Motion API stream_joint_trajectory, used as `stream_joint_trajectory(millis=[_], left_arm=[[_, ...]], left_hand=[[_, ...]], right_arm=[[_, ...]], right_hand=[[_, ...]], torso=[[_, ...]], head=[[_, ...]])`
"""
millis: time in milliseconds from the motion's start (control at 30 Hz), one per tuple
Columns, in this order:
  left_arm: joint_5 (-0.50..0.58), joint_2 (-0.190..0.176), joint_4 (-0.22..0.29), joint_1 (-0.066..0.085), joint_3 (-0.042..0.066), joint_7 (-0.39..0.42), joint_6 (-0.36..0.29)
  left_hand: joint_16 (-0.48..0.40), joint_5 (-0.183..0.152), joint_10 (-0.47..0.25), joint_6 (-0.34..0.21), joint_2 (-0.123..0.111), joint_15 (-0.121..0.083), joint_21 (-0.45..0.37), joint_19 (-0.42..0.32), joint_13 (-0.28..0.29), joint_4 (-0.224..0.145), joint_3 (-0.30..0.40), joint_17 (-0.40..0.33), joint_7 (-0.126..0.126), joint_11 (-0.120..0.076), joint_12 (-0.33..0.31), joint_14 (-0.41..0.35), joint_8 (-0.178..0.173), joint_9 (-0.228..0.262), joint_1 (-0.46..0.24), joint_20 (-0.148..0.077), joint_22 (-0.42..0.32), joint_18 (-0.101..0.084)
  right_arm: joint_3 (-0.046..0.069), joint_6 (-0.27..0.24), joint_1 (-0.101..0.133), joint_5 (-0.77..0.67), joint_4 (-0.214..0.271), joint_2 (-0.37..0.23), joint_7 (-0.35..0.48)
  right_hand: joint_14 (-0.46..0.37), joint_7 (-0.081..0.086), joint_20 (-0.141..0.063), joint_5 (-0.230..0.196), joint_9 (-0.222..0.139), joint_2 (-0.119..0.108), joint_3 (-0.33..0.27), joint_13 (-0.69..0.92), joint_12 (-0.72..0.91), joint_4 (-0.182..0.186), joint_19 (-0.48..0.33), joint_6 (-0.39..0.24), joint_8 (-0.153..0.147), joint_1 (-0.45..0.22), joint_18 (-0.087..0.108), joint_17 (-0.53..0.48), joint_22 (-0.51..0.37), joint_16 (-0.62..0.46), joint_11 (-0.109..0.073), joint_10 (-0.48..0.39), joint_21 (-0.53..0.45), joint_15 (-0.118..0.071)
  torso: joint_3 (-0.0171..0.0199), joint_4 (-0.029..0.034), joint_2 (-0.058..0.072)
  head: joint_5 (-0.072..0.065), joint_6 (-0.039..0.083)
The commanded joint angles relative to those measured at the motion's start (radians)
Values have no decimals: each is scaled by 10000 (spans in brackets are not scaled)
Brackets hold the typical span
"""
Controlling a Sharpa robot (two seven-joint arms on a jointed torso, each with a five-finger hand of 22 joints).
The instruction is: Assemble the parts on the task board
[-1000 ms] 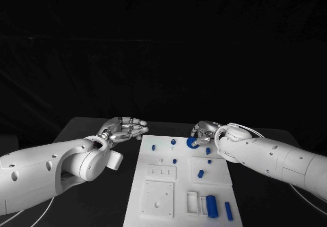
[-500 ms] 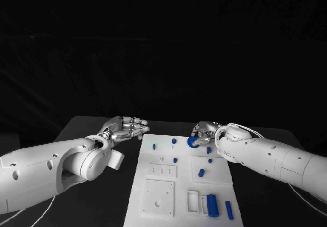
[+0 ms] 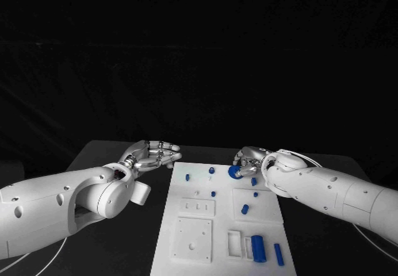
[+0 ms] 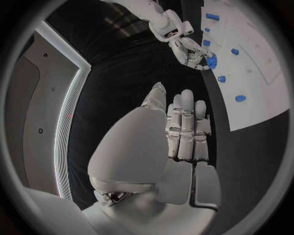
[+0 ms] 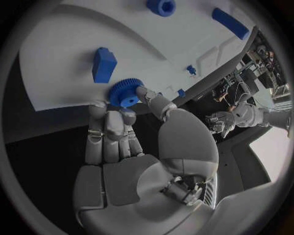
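Note:
The white task board (image 3: 189,218) lies in the middle of the black table. My right hand (image 3: 249,161) is over the board's far edge and pinches a blue gear (image 3: 234,171) between thumb and fingers. In the right wrist view the gear (image 5: 124,92) hangs close over the board (image 5: 55,63), near a blue block (image 5: 104,63). The left wrist view shows that right hand (image 4: 190,49) with the gear (image 4: 211,61). My left hand (image 3: 154,154) hovers just off the board's far left corner and holds nothing; its fingers (image 4: 183,127) are stretched out side by side.
Small blue pegs (image 3: 187,177) (image 3: 213,195) (image 3: 245,210) stand on the board. A blue cylinder (image 3: 258,249) and a blue bar (image 3: 278,255) lie at its near right. A blue nut (image 5: 161,6) sits further along. Black table borders the board on both sides.
My right hand has sunk very slightly with the gear. The left hand has barely shifted.

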Motion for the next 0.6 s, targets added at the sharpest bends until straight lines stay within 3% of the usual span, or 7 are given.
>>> stream_joint_trajectory(millis=[33,333,600], left_arm=[[-57,0,27,8,5,127,153],[-57,-40,35,9,5,116,141],[-57,-38,43,9,5,116,151]], left_hand=[[-64,13,-59,6,-23,10,-38,-65,12,6,-14,-16,21,37,-70,59,-42,16,-65,-226,-15,-18],[-65,13,-58,8,-26,9,-37,-66,15,2,-12,-17,21,36,-71,59,-43,19,-57,-228,-16,-17],[-66,12,-58,8,-27,9,-38,-68,17,2,-11,-17,22,37,-73,59,-45,20,-54,-228,-17,-18]], right_arm=[[-38,308,-87,-321,3,-30,-69],[-38,-21,-149,-582,-15,-86,0],[-38,-787,-161,-389,99,-153,278]], right_hand=[[3,57,-74,65,15,-1,85,-19,71,2,-8,134,60,114,249,16,197,-26,6,-66,55,14],[6,68,-59,-19,-13,-120,95,-59,90,10,-31,85,34,87,249,32,198,-44,15,-98,83,22],[-2,156,-37,235,-90,-256,-346,-132,137,4,-73,-182,-90,-223,249,60,190,-91,100,-191,134,100]], torso=[[4,0,-5],[5,5,3],[1,1,2]], head=[[-6,-10],[-22,-9],[-39,-7]])
